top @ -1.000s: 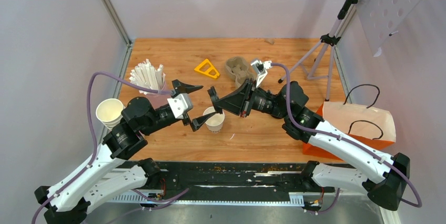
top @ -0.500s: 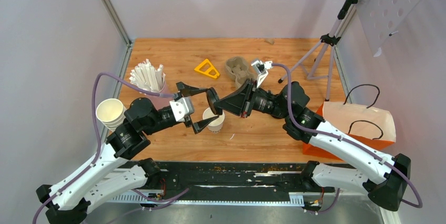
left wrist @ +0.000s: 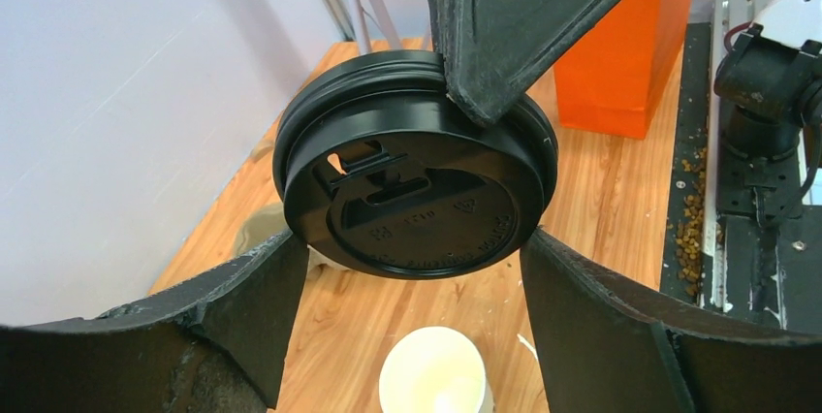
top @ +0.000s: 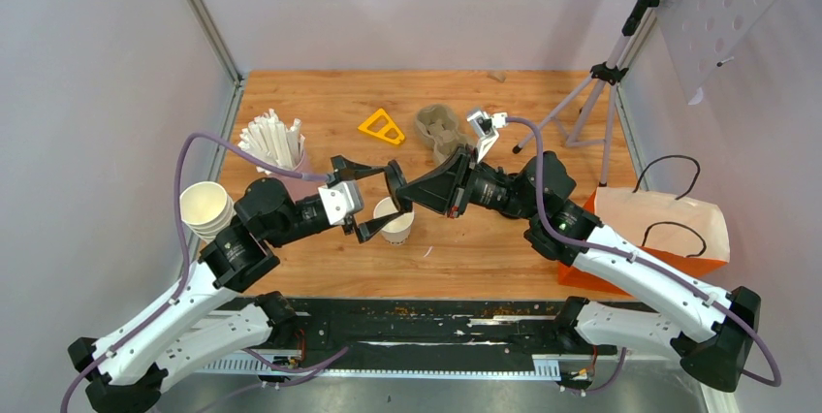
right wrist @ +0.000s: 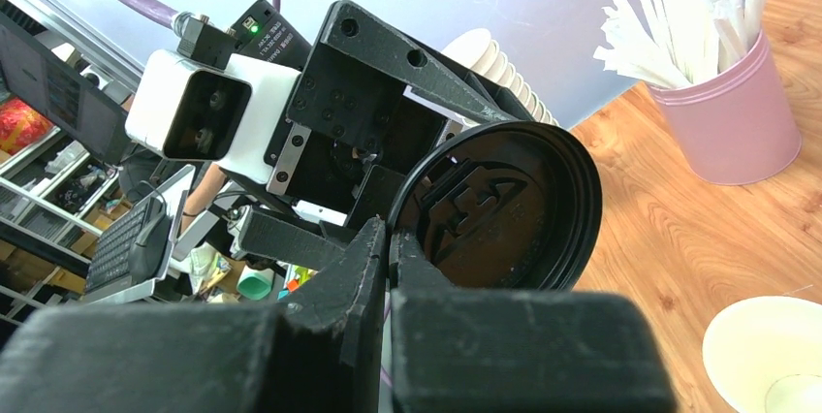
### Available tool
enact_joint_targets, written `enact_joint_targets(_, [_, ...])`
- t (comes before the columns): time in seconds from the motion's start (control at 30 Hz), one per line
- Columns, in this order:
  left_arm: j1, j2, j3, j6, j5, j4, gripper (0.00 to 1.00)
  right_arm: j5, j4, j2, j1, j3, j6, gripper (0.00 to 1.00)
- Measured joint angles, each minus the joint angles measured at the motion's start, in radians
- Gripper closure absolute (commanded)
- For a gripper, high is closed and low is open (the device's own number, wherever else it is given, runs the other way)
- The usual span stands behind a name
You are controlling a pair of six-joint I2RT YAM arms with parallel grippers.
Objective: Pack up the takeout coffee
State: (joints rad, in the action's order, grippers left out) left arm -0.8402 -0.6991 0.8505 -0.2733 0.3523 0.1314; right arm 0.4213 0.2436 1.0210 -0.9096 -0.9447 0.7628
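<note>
A black lid [left wrist: 417, 166] is held upright above the table [top: 320, 103], pinched at its rim by the closed right gripper [right wrist: 390, 234]. The left gripper [left wrist: 412, 248] is spread wide, one finger set on each side of the lid; whether the fingers touch its edge cannot be told. Just below the lid a white paper cup [top: 395, 221] stands on the table, uncovered and apart from both grippers. A pink pot of wrapped straws [top: 276, 146] and a stack of cream cups [top: 202, 207] are seen at the left, and an orange-and-white bag [top: 659, 224] at the right.
</note>
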Motion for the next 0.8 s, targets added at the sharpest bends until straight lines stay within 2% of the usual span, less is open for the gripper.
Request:
enact_joint_targets(0.2, [0.0,0.011,0.002,-0.006,-0.015,0.019,0.2,-0.002,0.0,0.002,-0.001,0.0,0.003,0.94])
enact_joint_targets(0.37, [0.0,0.011,0.013,-0.001,-0.047,0.067,0.21,-0.014,-0.007,0.01,-0.002,0.006,0.004,0.8])
enact_joint_targets(0.57, [0.0,-0.008,0.077,0.046,-0.156,0.192,0.21,-0.116,-0.142,-0.008,-0.003,0.008,-0.037,0.46])
enact_joint_targets(0.8, [0.0,-0.153,0.289,0.132,-0.286,0.46,0.2,-0.32,-0.397,-0.089,-0.003,0.0,-0.178,0.05])
